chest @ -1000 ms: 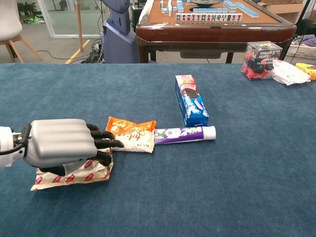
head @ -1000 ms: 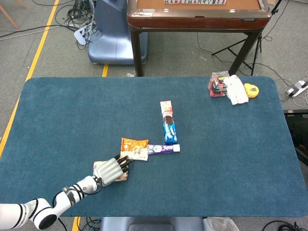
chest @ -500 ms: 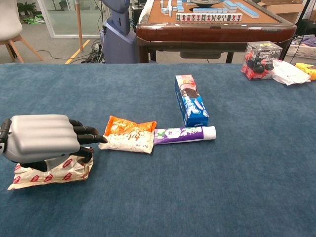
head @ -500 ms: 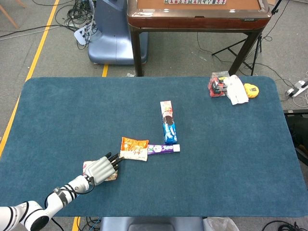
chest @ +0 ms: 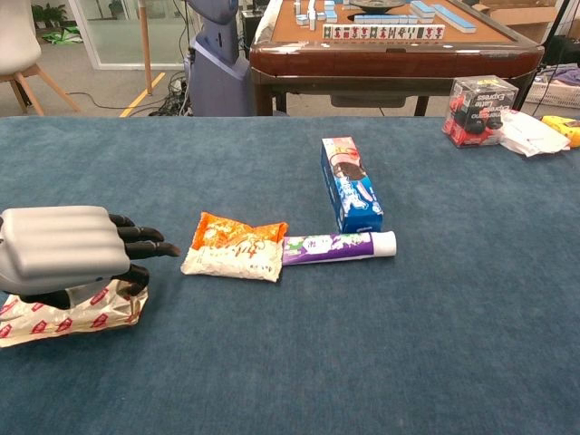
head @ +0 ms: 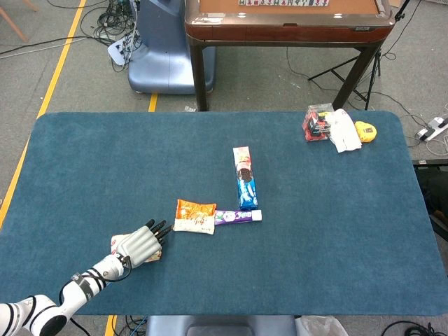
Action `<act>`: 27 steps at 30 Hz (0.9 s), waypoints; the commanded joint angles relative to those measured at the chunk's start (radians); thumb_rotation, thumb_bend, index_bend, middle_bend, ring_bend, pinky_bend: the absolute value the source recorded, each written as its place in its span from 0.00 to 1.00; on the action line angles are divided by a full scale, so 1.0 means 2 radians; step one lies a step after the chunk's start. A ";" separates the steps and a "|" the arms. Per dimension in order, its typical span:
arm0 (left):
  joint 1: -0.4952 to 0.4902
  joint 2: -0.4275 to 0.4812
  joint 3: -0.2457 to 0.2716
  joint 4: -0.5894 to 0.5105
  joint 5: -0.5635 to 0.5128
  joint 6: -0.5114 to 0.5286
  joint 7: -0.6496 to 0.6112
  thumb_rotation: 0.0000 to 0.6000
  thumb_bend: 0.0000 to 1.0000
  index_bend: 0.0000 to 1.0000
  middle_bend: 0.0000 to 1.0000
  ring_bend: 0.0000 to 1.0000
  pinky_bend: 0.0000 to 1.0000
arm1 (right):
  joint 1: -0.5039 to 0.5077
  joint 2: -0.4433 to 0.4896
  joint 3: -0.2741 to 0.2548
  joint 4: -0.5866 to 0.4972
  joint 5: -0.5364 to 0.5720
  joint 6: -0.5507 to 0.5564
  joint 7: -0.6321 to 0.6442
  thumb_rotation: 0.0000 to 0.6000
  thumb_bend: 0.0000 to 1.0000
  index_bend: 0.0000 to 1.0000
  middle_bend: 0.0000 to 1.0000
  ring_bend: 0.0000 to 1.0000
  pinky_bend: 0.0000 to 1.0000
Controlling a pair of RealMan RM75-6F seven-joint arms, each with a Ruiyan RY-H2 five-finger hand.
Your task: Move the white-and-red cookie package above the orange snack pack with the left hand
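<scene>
the cookie package (chest: 68, 311) lies flat on the desk (chest: 290, 381) near its front left corner, under the left hand (chest: 63, 249). the hand lies palm-down over the package with its dark fingers (chest: 136, 246) stretched toward the snack pack (chest: 234, 246); the thumb curls down against the package's right end, so the hand appears to hold it, though the contact underneath is hidden. in the head view the package (head: 117, 243) peeks out at the hand's (head: 140, 243) left and right edges. the snack pack (head: 195, 215) lies just right of the fingertips, apart from them. a purple tube (chest: 337, 245) touches the snack pack's right end and runs rightward. a blue box (chest: 349, 184) lies behind the tube, its near end just by it. far off at the desk's back right corner sit a clear box (chest: 478, 110), a white bag (chest: 527, 132) and a yellow thing (chest: 566, 130). the right hand shows in neither view.
</scene>
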 commanded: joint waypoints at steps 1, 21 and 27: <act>0.001 0.002 0.000 0.000 -0.003 0.002 0.004 1.00 0.83 0.37 0.00 0.00 0.16 | 0.000 0.000 0.000 0.000 0.000 0.000 0.000 1.00 0.28 0.32 0.30 0.17 0.32; 0.009 0.007 -0.002 -0.003 -0.064 0.010 0.038 1.00 0.83 0.43 0.00 0.00 0.16 | -0.001 0.002 0.000 -0.006 -0.002 0.004 -0.004 1.00 0.28 0.32 0.30 0.17 0.32; 0.012 0.018 -0.019 -0.043 -0.073 0.008 -0.025 1.00 0.82 0.35 0.00 0.00 0.18 | -0.001 0.004 -0.001 -0.010 -0.004 0.007 -0.006 1.00 0.28 0.32 0.30 0.17 0.32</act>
